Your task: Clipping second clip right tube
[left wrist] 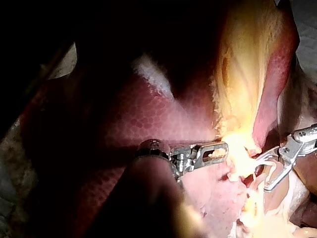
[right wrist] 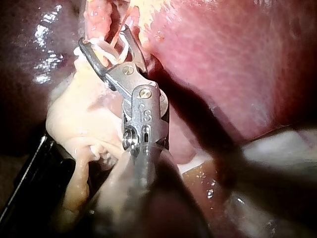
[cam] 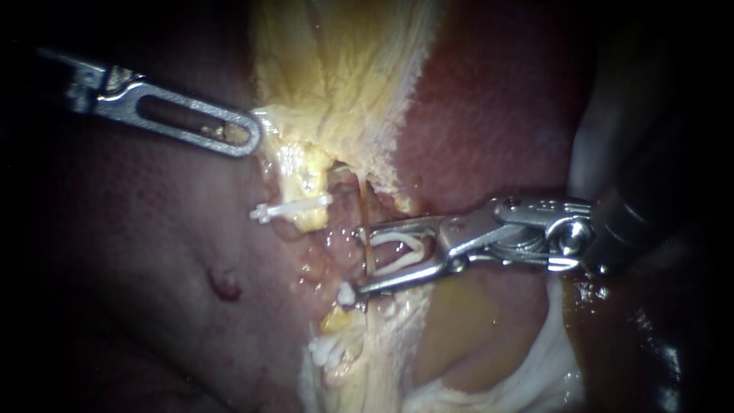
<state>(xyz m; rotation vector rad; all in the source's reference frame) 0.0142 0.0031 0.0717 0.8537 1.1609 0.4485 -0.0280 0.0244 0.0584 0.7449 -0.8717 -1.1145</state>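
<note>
The left instrument [cam: 248,136] is of silver metal. Its jaws are flat and rounded, with one long slot through them. The right instrument [cam: 364,260] is also silver, with two thin jaws. Its widest part carries a round screw [cam: 569,237]. Ahead of this screw sits a smaller rivet [cam: 457,226], and behind the screw starts the dark shaft [cam: 642,222].

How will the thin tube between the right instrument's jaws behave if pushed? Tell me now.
The thin tube looks thread-narrow beside the jaws, so probably floppy, yielding to a push. Tissue around it glistens, so likely slippery against the clip held in the right instrument. Probably fragile too: the left instrument, shut on yellow tissue, seems to stretch it.
</note>
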